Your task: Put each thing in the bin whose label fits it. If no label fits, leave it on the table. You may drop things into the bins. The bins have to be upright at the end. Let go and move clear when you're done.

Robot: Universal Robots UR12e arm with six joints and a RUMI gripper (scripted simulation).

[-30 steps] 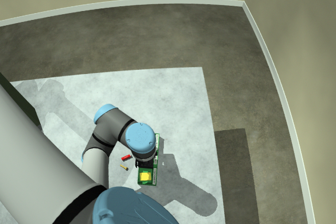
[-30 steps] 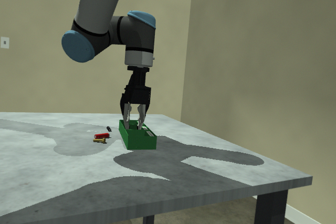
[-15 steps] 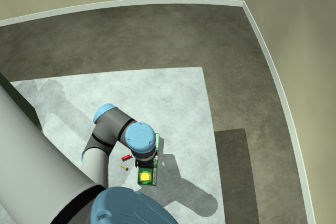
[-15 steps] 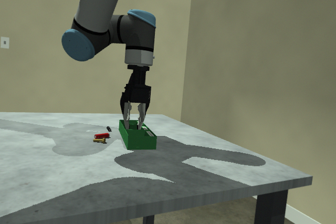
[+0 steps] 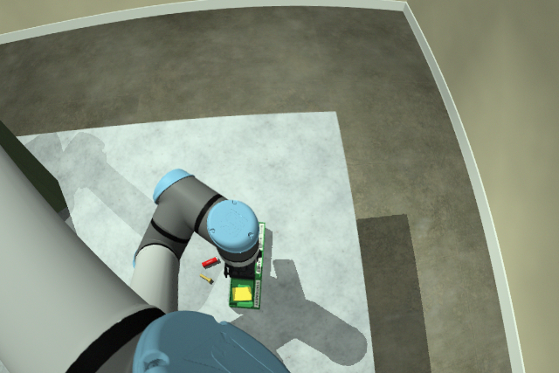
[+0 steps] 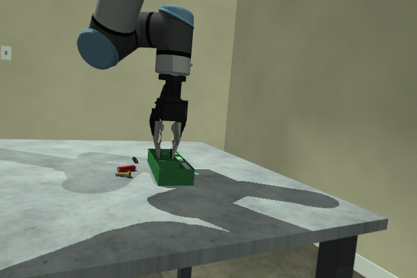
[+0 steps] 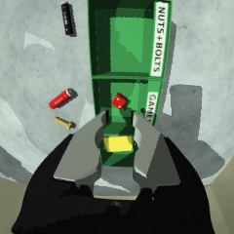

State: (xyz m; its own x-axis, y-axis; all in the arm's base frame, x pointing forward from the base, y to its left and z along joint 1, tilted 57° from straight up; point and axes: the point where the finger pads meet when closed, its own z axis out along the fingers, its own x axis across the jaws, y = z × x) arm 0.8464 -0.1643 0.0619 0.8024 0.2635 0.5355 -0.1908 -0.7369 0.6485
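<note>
Top view: grey wrist joint with its blue cap [image 5: 232, 225] hides the far compartments of the long green divided plastic bin [image 5: 258, 288]. Small black cylinder [image 7: 68, 19] not visible there.

Wrist view: bin's second white label [image 7: 151, 108] cut short by a grey gripper finger [image 7: 146, 146]; only "GAME" legible. Bench [image 7: 195, 49] edges cropped.

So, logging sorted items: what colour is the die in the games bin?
Red die, clearest in the wrist view.
</note>
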